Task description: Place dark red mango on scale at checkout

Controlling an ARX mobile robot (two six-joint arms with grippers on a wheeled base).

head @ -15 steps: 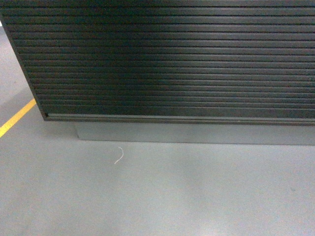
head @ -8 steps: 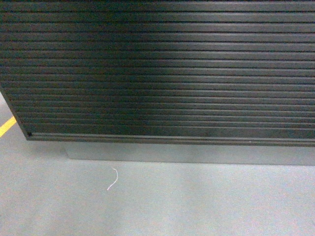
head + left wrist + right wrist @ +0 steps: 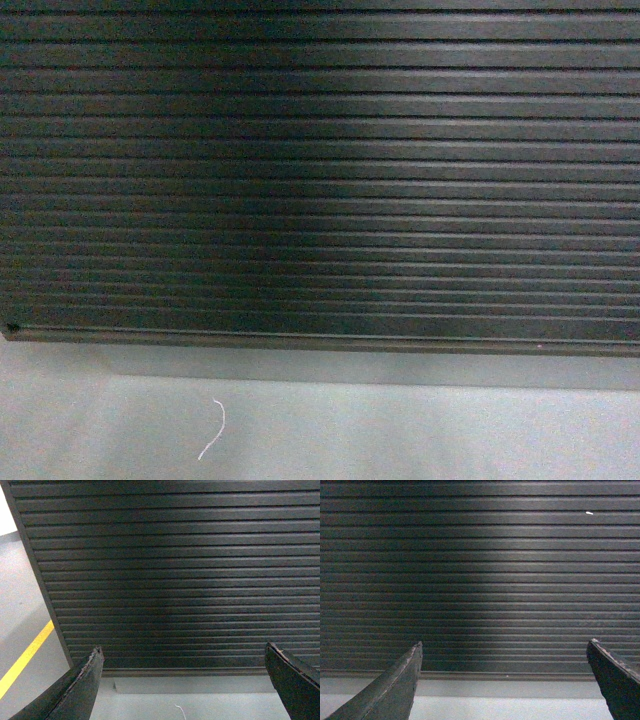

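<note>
- Broadly, the checkout [image 3: 320, 170] fills nearly all of every view; only its dark, horizontally ribbed front panel shows, ending in a flat lower edge above a recessed grey plinth [image 3: 380, 368]. The robot appears to stand close and face it squarely, which would explain why its top is out of frame.
- Below the panel lies the grey floor [image 3: 420, 435], seen as a narrow strip in the head view and, in the left wrist view, as a wider patch beside the panel's left end.
- Across that patch runs a yellow floor line [image 3: 25, 660], slanting away from the checkout's corner.
- Next, the left gripper [image 3: 182, 680] points at the panel with its fingers [image 3: 80, 690] spread wide and nothing between them.
- Likewise, the right gripper [image 3: 502, 680] faces the ribs with fingers [image 3: 395, 687] set wide apart and empty; both seem held low and forward simply as a travelling pose.
- Neither the dark red mango nor the scale appears in any view, so I cannot tell where either sits; presumably the scale is up on the table top, above the frame. The cameras and arms would need to rise before any grasp.
- Smallest, a thin white curl of string [image 3: 212, 430] lies on the floor near the plinth.
</note>
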